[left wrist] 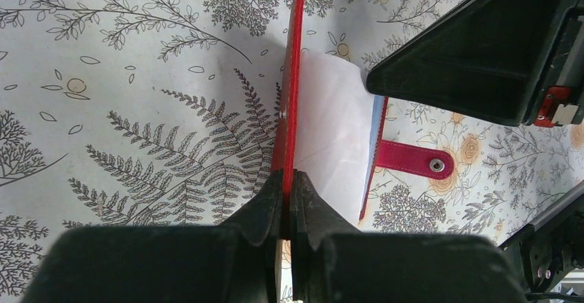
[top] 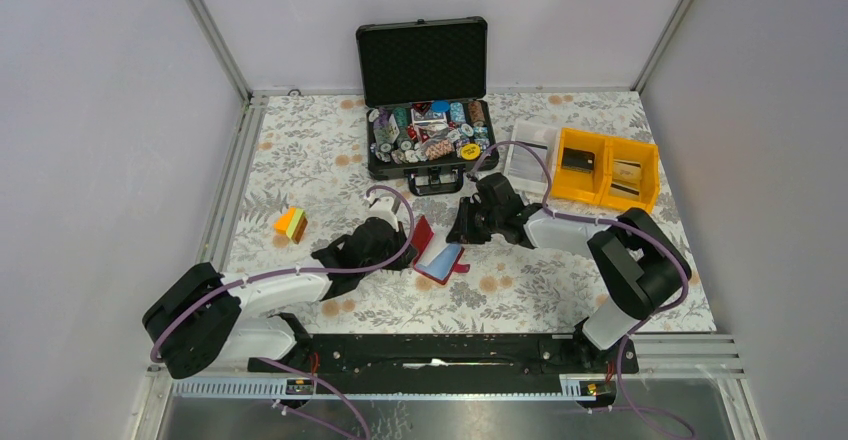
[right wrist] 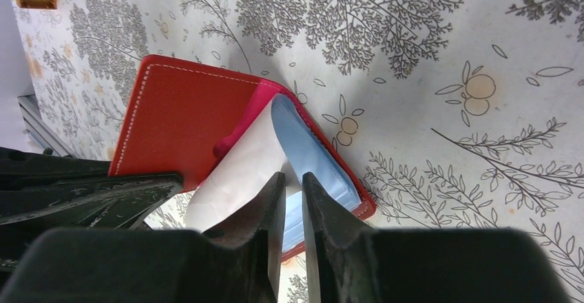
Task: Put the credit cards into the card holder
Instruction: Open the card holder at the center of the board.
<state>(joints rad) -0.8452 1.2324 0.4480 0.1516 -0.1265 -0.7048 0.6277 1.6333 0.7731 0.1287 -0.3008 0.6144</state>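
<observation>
Table [top: 300, 160]: covered with a floral-print sheet.
Black case [top: 423, 60]: stood open at the far edge, its tray full of poker chips [top: 430, 130].
Yellow bins [top: 600, 165]: sat far right, well apart from the work.
Left gripper [left wrist: 288, 179]: was clamped on the raised flap of the card holder [right wrist: 179, 117].
Right gripper [right wrist: 294, 186]: jaws stood narrowly apart at the edge of a sleeve page; a grip could not be confirmed.
Card holder: lay open at mid-table between both grippers, with one flap flat and one upright.
Sleeve pages [right wrist: 241, 165]: a white page lay over a pale blue one inside the holder.
Block [top: 291, 223]: small and multicoloured, lay to the left.
</observation>
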